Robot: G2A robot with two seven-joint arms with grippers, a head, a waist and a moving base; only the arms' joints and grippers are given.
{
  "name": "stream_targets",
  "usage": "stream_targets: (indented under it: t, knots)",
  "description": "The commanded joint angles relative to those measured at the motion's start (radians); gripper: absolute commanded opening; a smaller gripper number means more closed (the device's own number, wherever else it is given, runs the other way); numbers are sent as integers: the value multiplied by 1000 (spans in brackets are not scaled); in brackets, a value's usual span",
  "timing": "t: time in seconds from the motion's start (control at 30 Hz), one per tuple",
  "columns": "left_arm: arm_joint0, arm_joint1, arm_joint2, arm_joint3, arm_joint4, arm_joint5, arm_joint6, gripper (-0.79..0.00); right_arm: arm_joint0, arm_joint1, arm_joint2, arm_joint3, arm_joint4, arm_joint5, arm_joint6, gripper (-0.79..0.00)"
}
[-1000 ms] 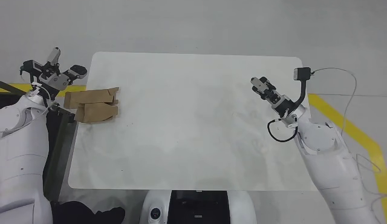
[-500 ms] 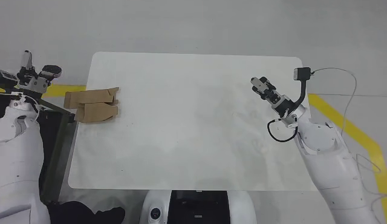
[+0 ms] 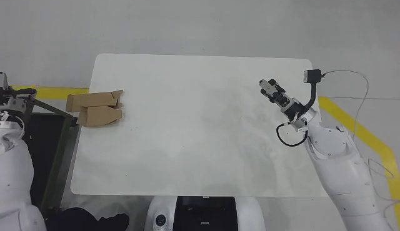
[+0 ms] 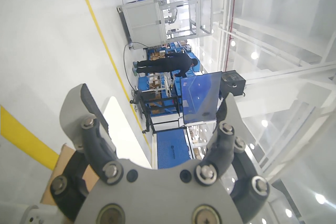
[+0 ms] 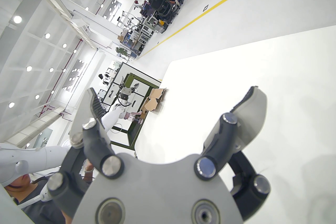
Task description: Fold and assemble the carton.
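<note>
The carton is brown card. It lies low on the white counter, right at the edge on the left claw's side. One end sticks out past that edge. It is not a box yet. The card is folded flat in layers, and short flaps poke out toward the middle of the counter. I cannot tell if anything is tucked inside the folds.

The left claw is off the counter, out past the carton's outer end. It is near the carton but not touching it. Its two fingers are spread wide and hold nothing. In the left wrist view the left claw points out at the big room, and a corner of the carton peeks out behind one finger. A dark rack stands just beside the counter, between this claw and the counter's edge.

The right claw hangs over the other end of the counter, well apart from the carton, with bare counter between them. It is wide open too and holds nothing. In the right wrist view the right claw faces across the counter. The carton sits far ahead of it at the far edge, and the left claw is just beyond the carton.
</note>
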Motion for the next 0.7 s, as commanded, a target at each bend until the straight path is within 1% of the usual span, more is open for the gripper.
stream_targets:
  t: [0.0,0.07,0.13,0.23,0.4,0.67]
  knots:
    - [-3,8,7,40,76,-33,27,0,0,0,0,0,0,0,0,0]
    - [-16,13,19,82,133,-53,49,0,0,0,0,0,0,0,0,0]
    - [-28,17,29,127,186,-94,92,0,0,0,0,0,0,0,0,0]
    - [-51,15,56,189,232,-117,96,0,0,0,0,0,0,0,0,0]
    - [-72,13,93,257,273,-140,4,0,0,0,0,0,0,0,0,0]
    - [-103,10,137,305,317,-142,-95,0,0,0,0,0,0,0,0,0]
